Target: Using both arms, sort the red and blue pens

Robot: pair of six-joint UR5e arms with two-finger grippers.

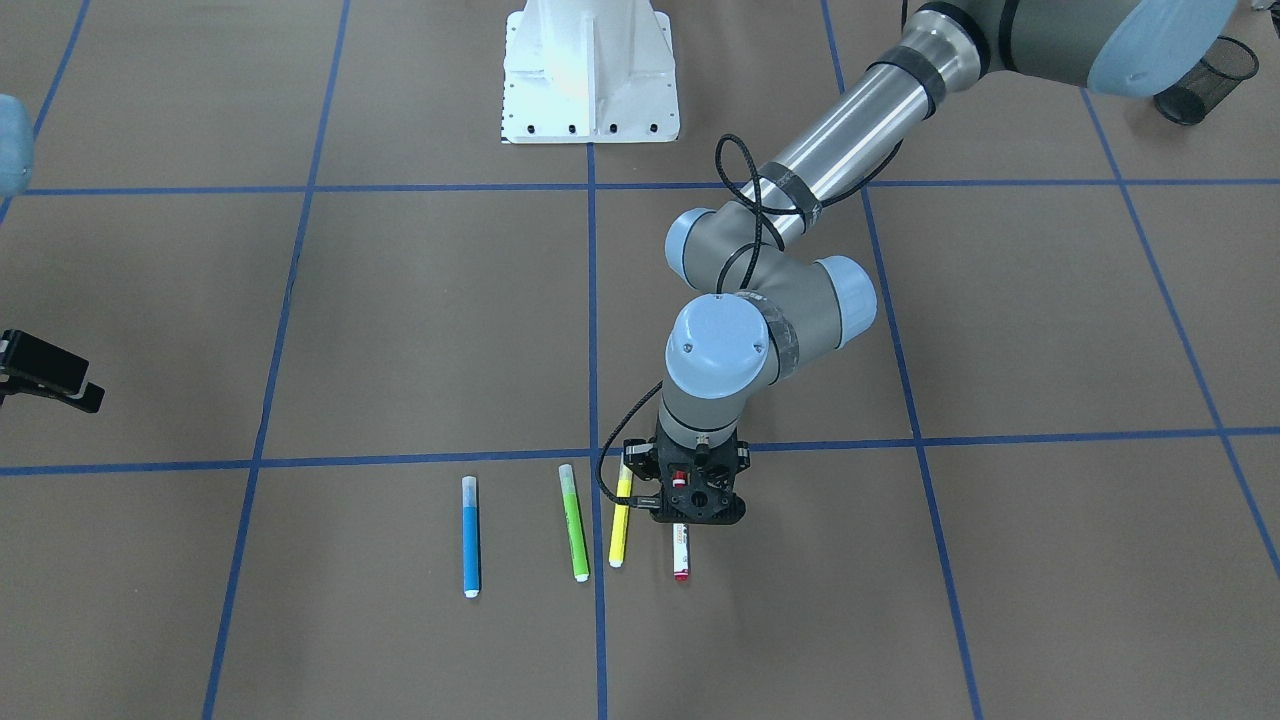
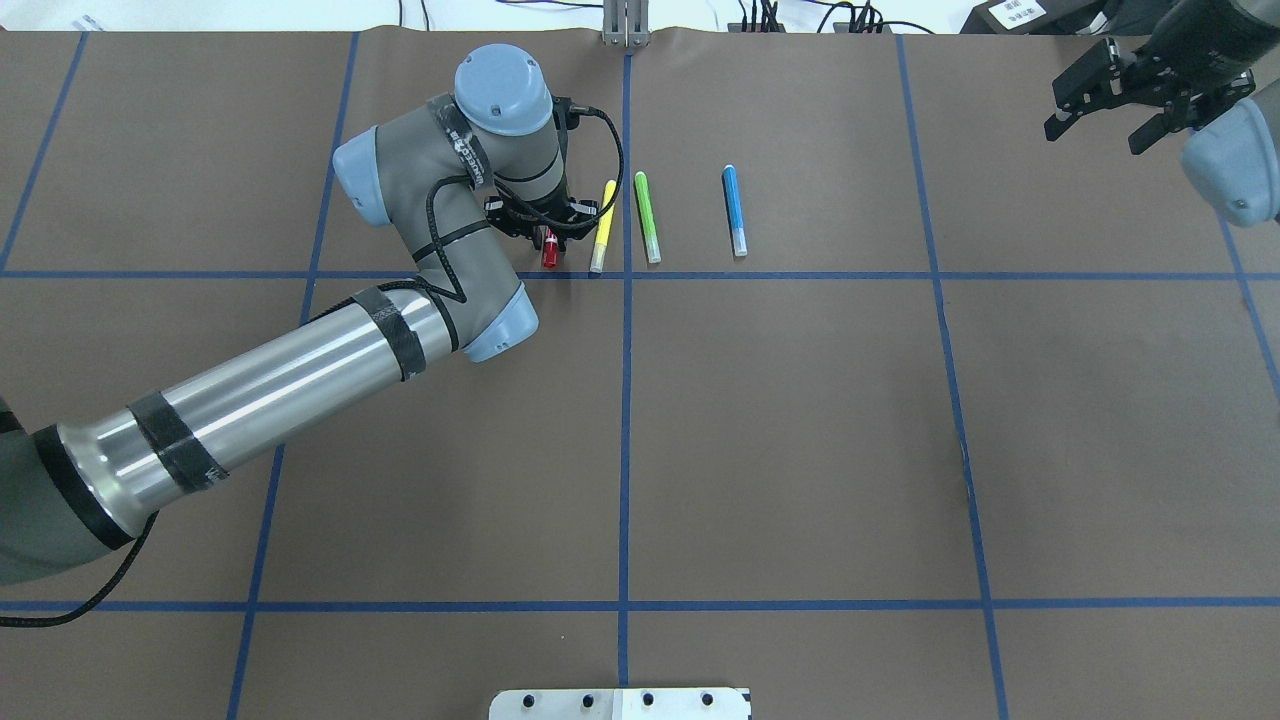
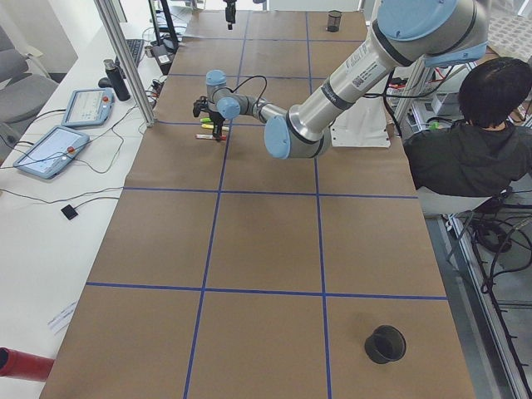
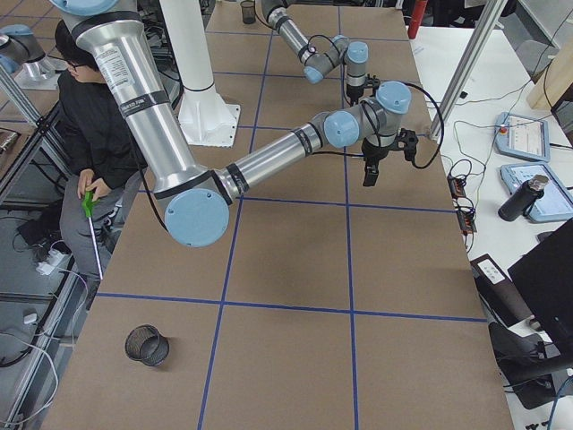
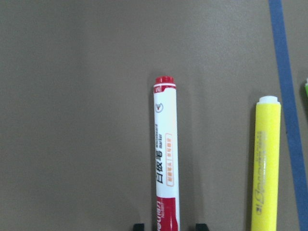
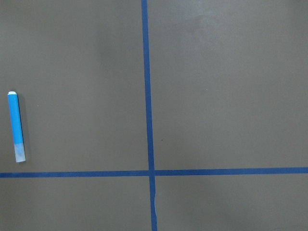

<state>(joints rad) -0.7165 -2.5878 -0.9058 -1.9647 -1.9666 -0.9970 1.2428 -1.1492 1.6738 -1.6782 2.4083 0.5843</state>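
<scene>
The red pen (image 1: 681, 555), white-barrelled with red ends, lies on the brown table at one end of a row of markers. My left gripper (image 1: 690, 505) hangs straight down over its capped end. In the left wrist view the pen (image 5: 165, 159) runs between the two fingertips (image 5: 138, 226), with gaps on both sides, so the gripper is open. The blue pen (image 2: 734, 208) lies at the row's other end, also seen in the right wrist view (image 6: 16, 126). My right gripper (image 2: 1105, 100) hovers open, far off at the table's corner.
A green marker (image 2: 647, 215) and a yellow marker (image 2: 603, 225) lie between the two pens, the yellow one close beside the red pen. The white pedestal (image 1: 590, 70) stands at the robot's side. Black mesh cups (image 1: 1205, 80) (image 4: 146, 344) sit near the corners. A seated person (image 3: 465, 141) is beside the table.
</scene>
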